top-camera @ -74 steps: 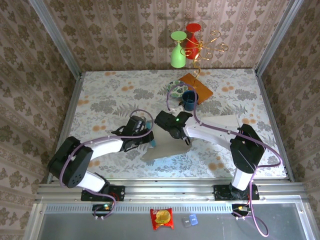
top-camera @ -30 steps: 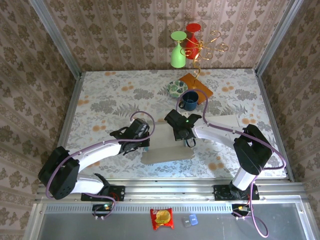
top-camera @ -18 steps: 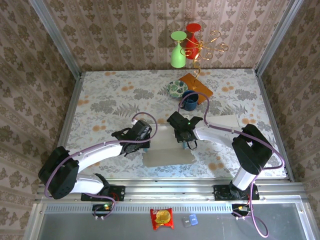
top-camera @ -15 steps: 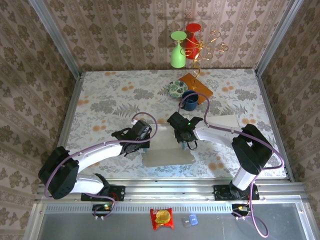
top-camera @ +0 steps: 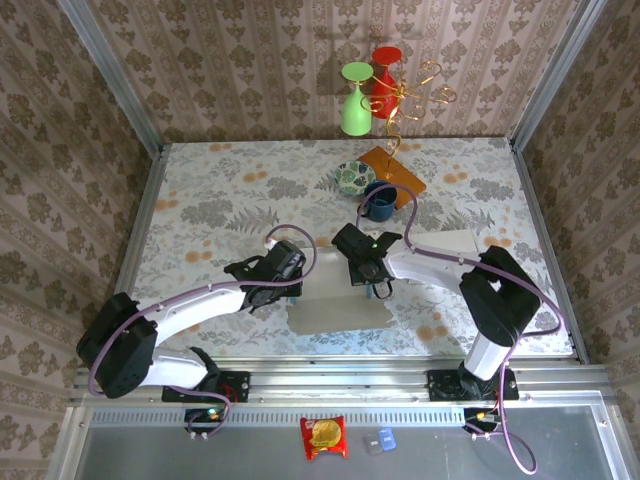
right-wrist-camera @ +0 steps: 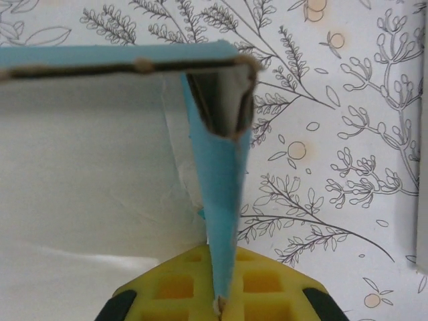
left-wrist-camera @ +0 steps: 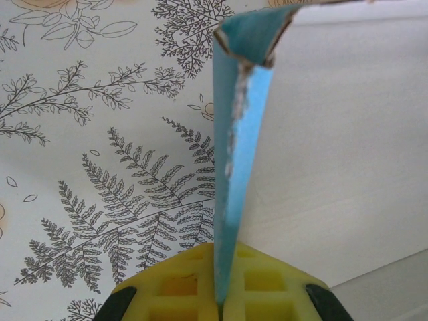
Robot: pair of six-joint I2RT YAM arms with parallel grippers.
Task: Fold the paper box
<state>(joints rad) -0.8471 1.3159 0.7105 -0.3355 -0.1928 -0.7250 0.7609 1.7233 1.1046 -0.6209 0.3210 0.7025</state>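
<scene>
The paper box [top-camera: 337, 316] lies near the table's front edge, its white inside facing up, and blue side walls stand up at both ends. My left gripper [top-camera: 290, 291] is shut on the left blue wall [left-wrist-camera: 235, 154], which is pinched edge-on between the yellow pads [left-wrist-camera: 174, 284]. At the other end, my right gripper [top-camera: 378, 290] is shut on the right blue wall [right-wrist-camera: 221, 180]. There the corner folds into a far wall [right-wrist-camera: 100, 63] that runs off to the left. The white floor panel [left-wrist-camera: 341, 134] fills the space between the two walls.
A blue mug [top-camera: 378, 203], a patterned bowl [top-camera: 351, 177] and an orange board [top-camera: 394, 172] sit behind the box. Green and red glasses [top-camera: 356, 100] hang on a gold stand at the back. A white sheet [top-camera: 452, 243] lies right of the box. Metal rails border the table.
The box has come down from a tilted, raised pose to lie flat and shifted slightly right. Both grippers followed it and hold its end walls.
</scene>
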